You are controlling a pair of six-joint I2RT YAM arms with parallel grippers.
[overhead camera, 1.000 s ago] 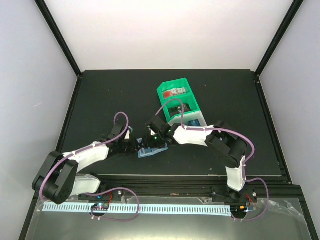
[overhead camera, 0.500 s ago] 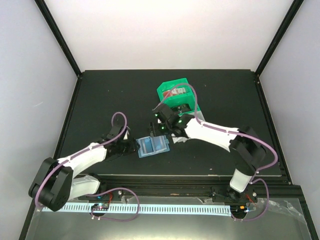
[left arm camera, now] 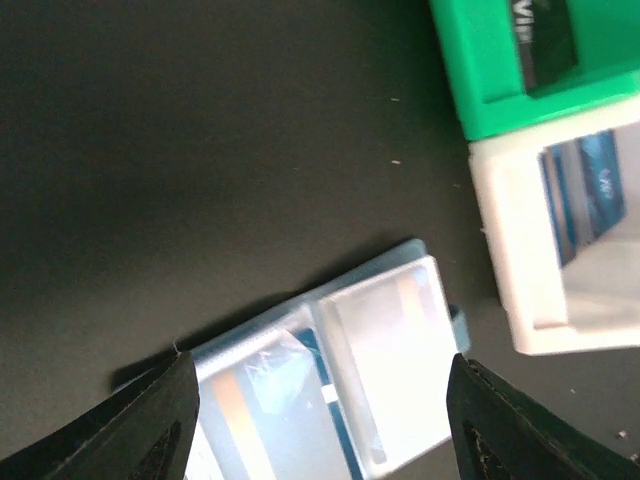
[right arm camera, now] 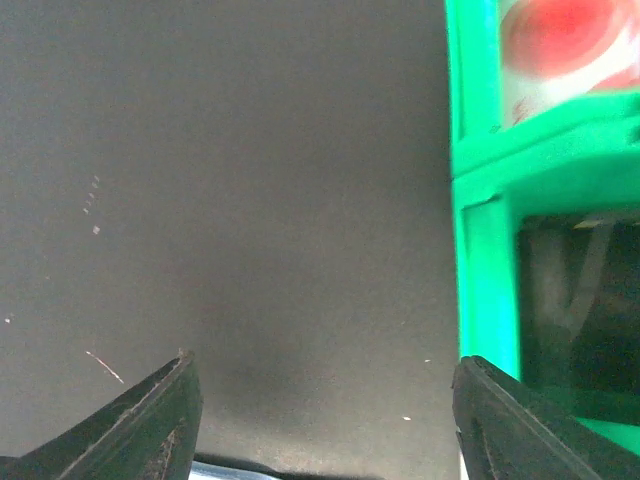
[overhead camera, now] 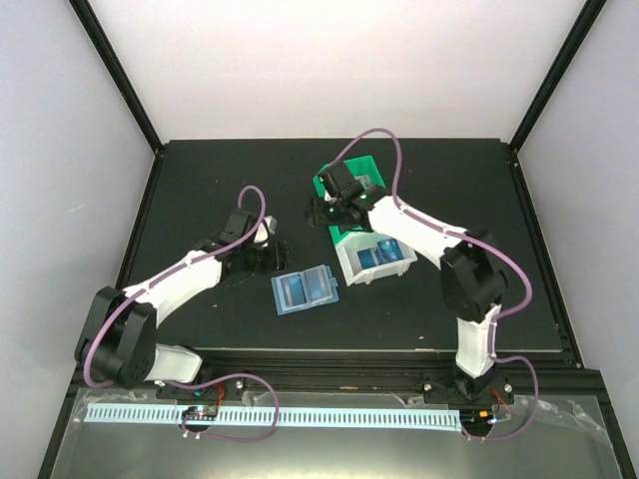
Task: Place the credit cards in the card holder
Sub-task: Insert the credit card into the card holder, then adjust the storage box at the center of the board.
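The teal card holder (overhead camera: 306,290) lies open and flat on the black table, with cards showing through its clear sleeves (left arm camera: 330,395). My left gripper (overhead camera: 272,251) hovers just left and behind it, open and empty; in the left wrist view the holder lies below the left gripper (left arm camera: 320,365). My right gripper (overhead camera: 324,210) is open and empty over bare table at the left wall of the green bin (right arm camera: 480,260). A red-and-white credit card (right arm camera: 560,50) lies in the bin's far compartment, a dark card (left arm camera: 545,45) shows in the green bin, and blue cards (overhead camera: 384,251) stand in the white bin.
The green bin (overhead camera: 349,180) and the white bin (overhead camera: 371,267) stand joined in a row right of the card holder. Black frame posts and pale walls bound the table on three sides.
Both grippers opened and left the card holder. The right arm swung back to the green bin. The left arm rose and moved toward the far side of the table. The holder now lies open and uncovered.
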